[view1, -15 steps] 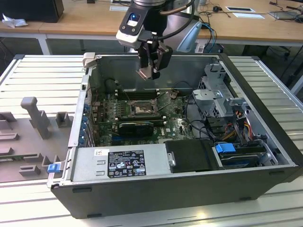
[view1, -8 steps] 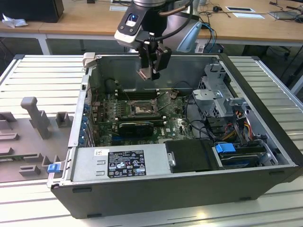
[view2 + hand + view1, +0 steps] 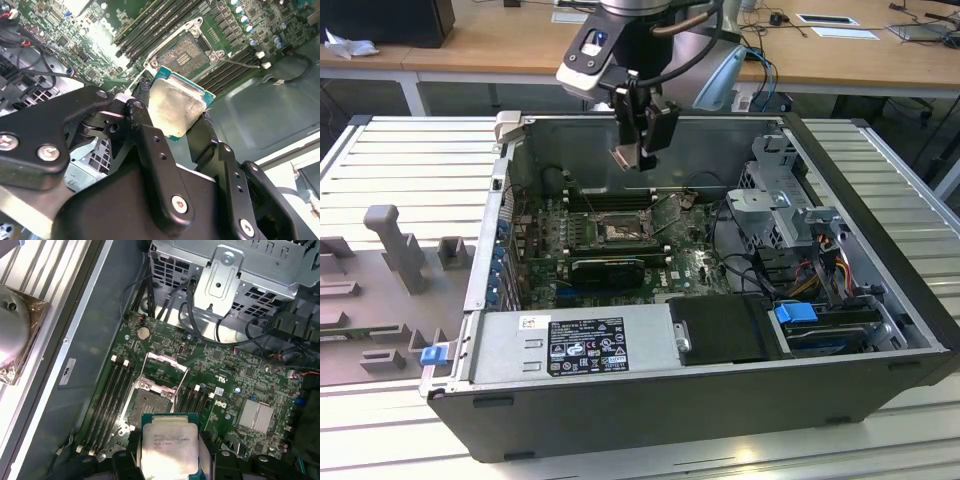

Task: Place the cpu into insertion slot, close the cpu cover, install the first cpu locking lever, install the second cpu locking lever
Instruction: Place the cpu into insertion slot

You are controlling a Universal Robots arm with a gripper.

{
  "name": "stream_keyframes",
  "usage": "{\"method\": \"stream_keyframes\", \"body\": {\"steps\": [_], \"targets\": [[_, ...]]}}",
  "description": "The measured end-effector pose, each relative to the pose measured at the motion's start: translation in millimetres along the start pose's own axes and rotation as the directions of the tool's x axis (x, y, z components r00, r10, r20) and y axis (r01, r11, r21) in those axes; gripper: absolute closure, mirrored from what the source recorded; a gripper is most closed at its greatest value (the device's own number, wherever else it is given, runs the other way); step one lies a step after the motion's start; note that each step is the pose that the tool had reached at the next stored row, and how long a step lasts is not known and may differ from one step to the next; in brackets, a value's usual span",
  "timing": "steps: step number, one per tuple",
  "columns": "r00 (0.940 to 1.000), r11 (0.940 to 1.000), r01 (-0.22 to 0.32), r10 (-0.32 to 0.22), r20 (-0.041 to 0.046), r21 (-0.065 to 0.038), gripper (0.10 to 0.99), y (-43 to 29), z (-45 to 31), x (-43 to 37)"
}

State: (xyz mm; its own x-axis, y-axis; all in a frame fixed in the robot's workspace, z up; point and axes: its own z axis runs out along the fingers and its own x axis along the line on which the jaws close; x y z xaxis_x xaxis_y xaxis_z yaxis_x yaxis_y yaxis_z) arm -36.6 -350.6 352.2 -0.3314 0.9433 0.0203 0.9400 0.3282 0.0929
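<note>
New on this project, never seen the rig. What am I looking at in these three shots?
One robot arm with a two-fingered claw works over an opened computer case lying on a slatted metal table. The exterior view comes from a camera off the arm. Both wrist views come from cameras riding on the arm, looking past the claw. The claw is shut on the cpu, a flat silver square, held in the air above the green board. The insertion slot lies uncovered below, and the cpu cover looks swung open.

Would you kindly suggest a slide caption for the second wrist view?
Black gripper holding the square silver-topped cpu above the open, square insertion slot.
</note>
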Motion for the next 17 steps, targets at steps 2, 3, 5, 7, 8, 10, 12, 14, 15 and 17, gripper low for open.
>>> {"method": "stream_keyframes", "body": {"steps": [2,3,5,7,8,10,12,14,15,17], "targets": [[0.9999,0.9999,-0.014,0.014,0.0012,0.000,0.545,0.0,0.3,0.0],[0.9998,0.9998,-0.021,0.021,0.0019,0.000,0.545,0.0,0.4,0.1],[0.9993,0.9993,-0.038,0.038,0.0036,-0.001,0.545,0.0,0.7,0.2],[0.9984,0.9984,-0.056,0.056,0.0052,-0.001,0.545,0.0,1.1,0.3],[0.9975,0.9975,-0.070,0.070,0.0065,-0.002,0.545,0.0,1.4,0.4],[0.9962,0.9962,-0.087,0.087,0.0080,-0.002,0.545,0.0,1.7,0.4],[0.9945,0.9946,-0.104,0.104,0.0096,-0.003,0.545,-0.1,2.0,0.5],[0.9924,0.9925,-0.122,0.122,0.0112,-0.003,0.545,-0.1,2.3,0.6],[0.9909,0.9910,-0.134,0.134,0.0123,-0.004,0.545,-0.1,2.5,0.6],[0.9888,0.9889,-0.149,0.149,0.0136,-0.004,0.545,-0.1,2.8,0.6]]}}
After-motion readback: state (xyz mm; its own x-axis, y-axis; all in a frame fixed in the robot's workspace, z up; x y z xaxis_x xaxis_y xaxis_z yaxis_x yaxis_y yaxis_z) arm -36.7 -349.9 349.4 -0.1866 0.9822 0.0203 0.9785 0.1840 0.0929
